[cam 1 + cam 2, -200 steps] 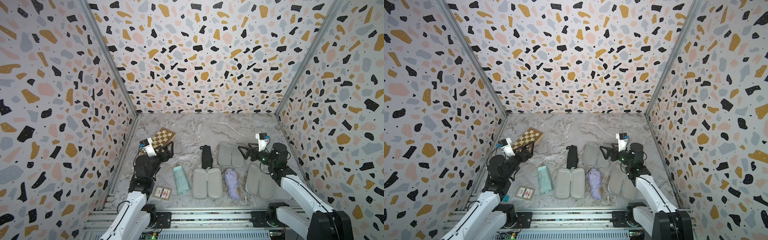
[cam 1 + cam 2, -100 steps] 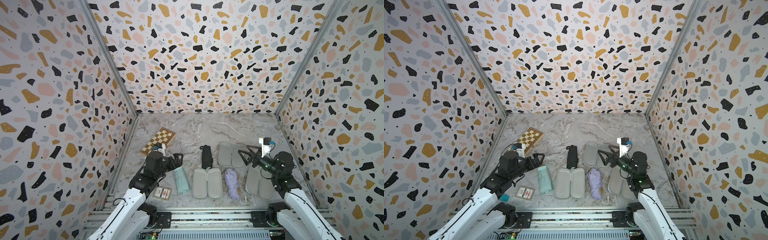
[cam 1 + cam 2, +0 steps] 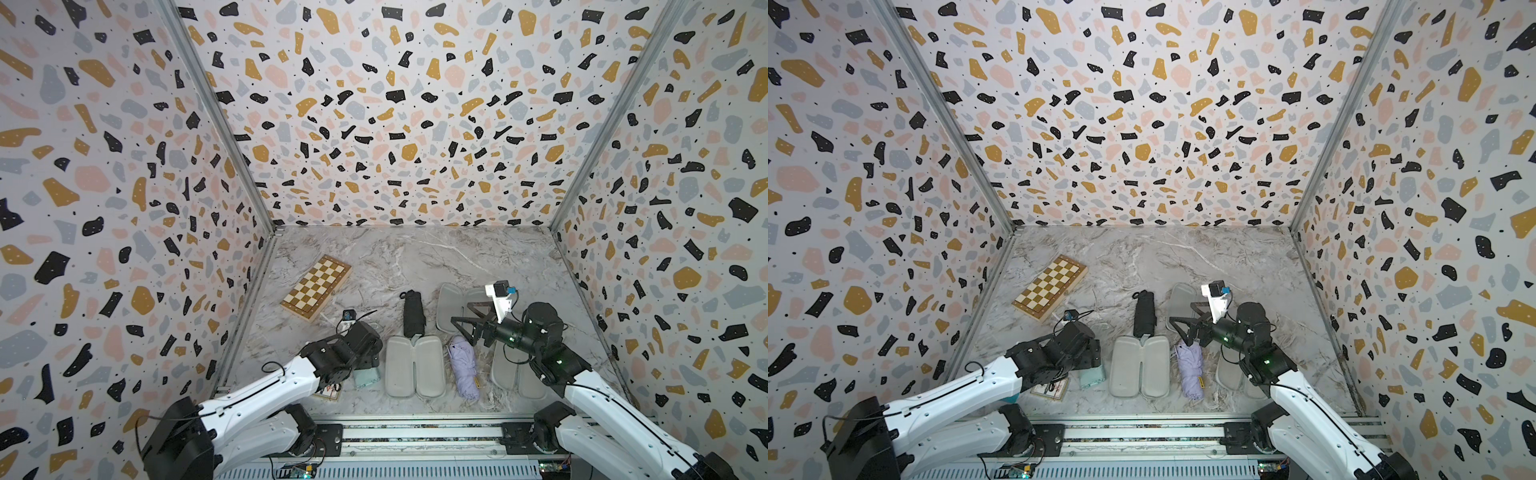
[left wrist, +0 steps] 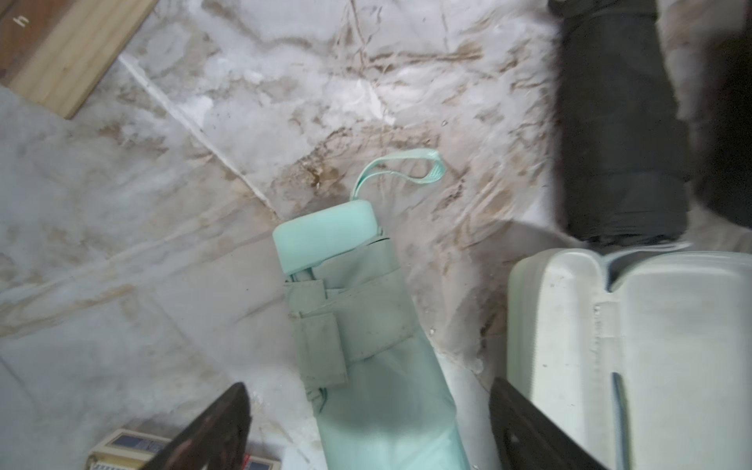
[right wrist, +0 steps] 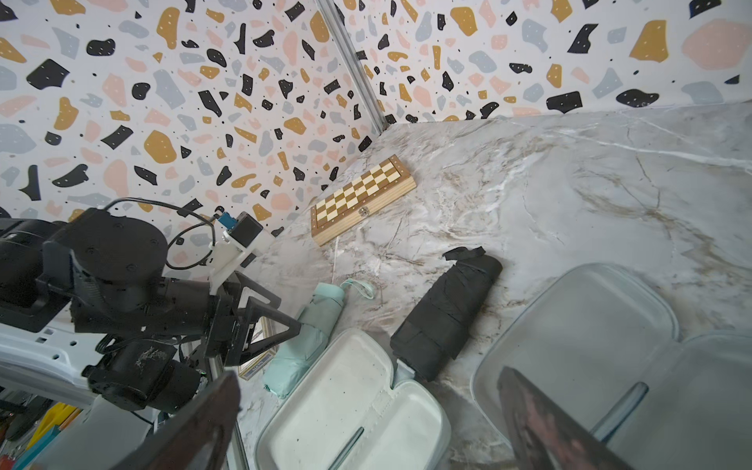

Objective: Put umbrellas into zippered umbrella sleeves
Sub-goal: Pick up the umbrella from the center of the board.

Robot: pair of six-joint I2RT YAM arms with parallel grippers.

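The mint green umbrella (image 4: 366,325) lies on the marble floor between the fingers of my left gripper (image 4: 368,382). Its jaws are open, with a gap on both sides. In the top views the left wrist covers most of that umbrella (image 3: 365,377). The black umbrella (image 3: 413,313) and the lilac umbrella (image 3: 465,368) lie loose. An open sleeve (image 3: 413,368) with grey lining lies between the mint and lilac umbrellas. Two more open sleeves lie to the right, one farther back (image 3: 451,303) and one nearer (image 3: 509,374). My right gripper (image 3: 463,320) hovers open and empty above the lilac umbrella's far end.
A wooden chessboard box (image 3: 316,287) lies at the back left near the wall. A small card box (image 3: 330,390) sits under the left arm beside the mint umbrella. Patterned walls close in three sides, and a metal rail (image 3: 415,432) runs along the front.
The left arm swung from beside the chessboard box toward the front and came down over the mint umbrella. The right gripper shifted left and lower, toward the lilac umbrella.
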